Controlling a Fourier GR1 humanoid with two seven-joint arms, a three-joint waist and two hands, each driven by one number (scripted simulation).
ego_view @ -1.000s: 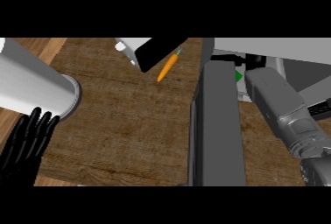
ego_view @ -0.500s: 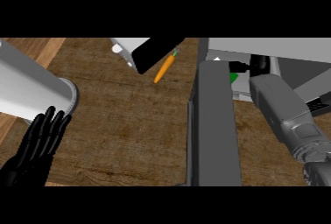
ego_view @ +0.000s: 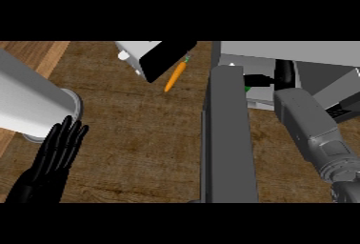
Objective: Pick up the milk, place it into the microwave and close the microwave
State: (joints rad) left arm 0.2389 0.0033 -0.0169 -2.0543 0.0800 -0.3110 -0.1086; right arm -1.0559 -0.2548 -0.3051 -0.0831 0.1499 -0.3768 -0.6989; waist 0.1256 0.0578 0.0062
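Observation:
The microwave (ego_view: 295, 50) stands at the top right. Its dark grey door (ego_view: 226, 143) is swung open and runs edge-on down the middle of the view. My right forearm (ego_view: 313, 128) reaches past the door into the cavity, where the black right hand (ego_view: 284, 72) shows only in part. A small green patch (ego_view: 247, 88) beside that hand may belong to the milk; the carton itself is hidden. At the lower left, my left hand (ego_view: 57, 151) is open with straight fingers pointing up, below a grey-white cylindrical object on the counter.
An orange carrot (ego_view: 175, 76) lies on the brown wooden counter (ego_view: 134, 138) left of the door. A white box-shaped appliance with a black panel (ego_view: 158, 55) sits at the top centre, just above the carrot.
My right forearm has stayed about where it was. The left hand has moved to the right, showing more of its fingers.

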